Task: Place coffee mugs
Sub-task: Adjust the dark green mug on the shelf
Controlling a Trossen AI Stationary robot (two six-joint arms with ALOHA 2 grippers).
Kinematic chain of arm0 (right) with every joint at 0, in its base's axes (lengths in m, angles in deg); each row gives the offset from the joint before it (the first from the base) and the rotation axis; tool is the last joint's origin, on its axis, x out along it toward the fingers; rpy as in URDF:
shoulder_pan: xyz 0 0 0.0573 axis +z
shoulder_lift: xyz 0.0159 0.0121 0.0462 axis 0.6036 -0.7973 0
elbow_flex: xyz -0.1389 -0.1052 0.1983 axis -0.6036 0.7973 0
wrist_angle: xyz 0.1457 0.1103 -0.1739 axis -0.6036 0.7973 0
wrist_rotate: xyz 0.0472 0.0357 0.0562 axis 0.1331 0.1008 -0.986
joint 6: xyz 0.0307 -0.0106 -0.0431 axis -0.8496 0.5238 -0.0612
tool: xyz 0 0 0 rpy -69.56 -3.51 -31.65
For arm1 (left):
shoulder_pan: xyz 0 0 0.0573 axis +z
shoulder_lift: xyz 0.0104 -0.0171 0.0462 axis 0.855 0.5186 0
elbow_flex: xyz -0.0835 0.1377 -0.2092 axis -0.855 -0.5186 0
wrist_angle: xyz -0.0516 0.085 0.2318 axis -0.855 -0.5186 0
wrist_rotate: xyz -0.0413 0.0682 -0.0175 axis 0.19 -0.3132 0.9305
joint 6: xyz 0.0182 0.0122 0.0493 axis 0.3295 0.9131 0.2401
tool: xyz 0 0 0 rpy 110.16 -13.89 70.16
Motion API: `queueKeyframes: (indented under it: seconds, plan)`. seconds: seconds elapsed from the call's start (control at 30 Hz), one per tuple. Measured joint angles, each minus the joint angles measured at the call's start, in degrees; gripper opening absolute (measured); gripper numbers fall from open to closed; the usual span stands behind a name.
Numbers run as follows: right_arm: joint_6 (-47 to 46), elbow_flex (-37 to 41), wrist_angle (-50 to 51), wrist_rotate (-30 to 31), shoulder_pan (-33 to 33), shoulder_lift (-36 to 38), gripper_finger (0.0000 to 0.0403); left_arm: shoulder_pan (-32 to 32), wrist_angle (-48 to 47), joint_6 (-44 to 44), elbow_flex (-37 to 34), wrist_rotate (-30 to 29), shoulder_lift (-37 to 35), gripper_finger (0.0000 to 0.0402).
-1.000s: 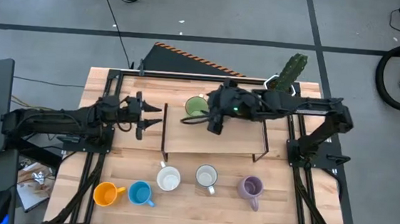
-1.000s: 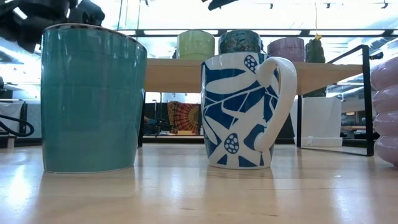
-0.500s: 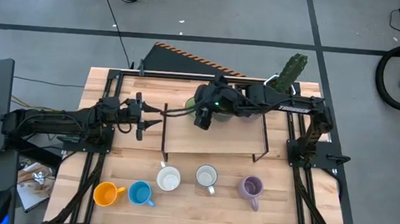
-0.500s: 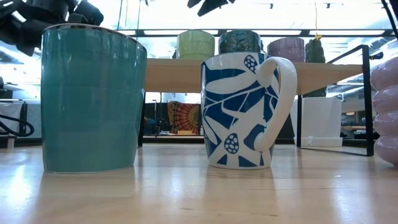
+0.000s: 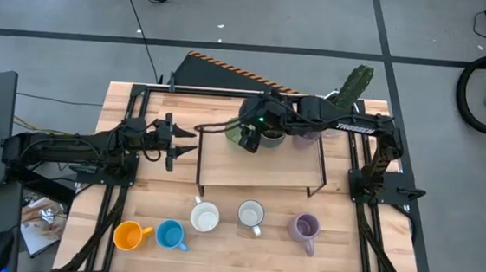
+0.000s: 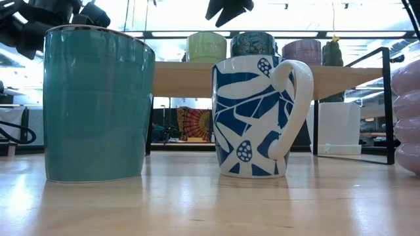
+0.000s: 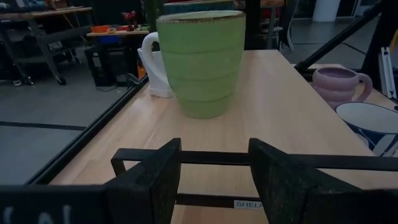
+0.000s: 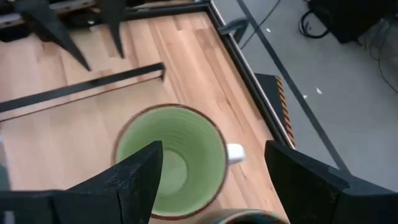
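The green mug stands upright on the shelf near the desk's far edge. The right gripper hovers directly above it, jaws spread wide, empty. The left gripper waits beside the shelf's left end, jaws open, empty.

Shelf front bare, green mug blocking back edge

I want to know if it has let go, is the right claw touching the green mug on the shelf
Apart. The right wrist view looks straight down past the open right claw into the green mug, whose rim lies between the fingers without meeting either.
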Motion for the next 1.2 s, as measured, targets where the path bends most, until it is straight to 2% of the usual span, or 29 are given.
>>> queueKeyframes:
  seconds: [0.17, 0.33, 0.5, 0.63, 0.8, 1.2]
  plan:
    - [2.6, 0.0, 1.1, -0.2, 0.1, 0.5, 0.0287, 0.0, 0.0, 0.1, 0.0, 0.0, 0.0, 0.0194]
    - [4.2, 0.0, 7.4, 0.7, -1.8, 0.5, 0.0287, 0.0, 0.0, 0.1, 0.0, 0.0, 0.0, 0.0194]
    - [3.5, 0.0, 11.5, 1.5, -1.9, 0.8, 0.0287, 0.0, -0.5, 0.1, 0.0, 0.0, 0.0, 0.0194]
    - [3.0, 0.0, 14.7, 4.8, -0.3, 1.7, 0.0287, 0.0, -1.1, 0.0, 0.0, 0.0, 0.0, 0.0194]
    - [0.3, 0.0, 18.0, 5.2, 0.3, 3.0, 0.0288, 0.0, -1.5, -0.4, 0.0, 0.0, 0.0, 0.0194]
    - [-1.7, 3.0, 19.2, 6.0, 2.4, 4.8, 0.0288, 0.0, -2.1, -0.4, 0.0, 0.0, 0.0, 0.0194]
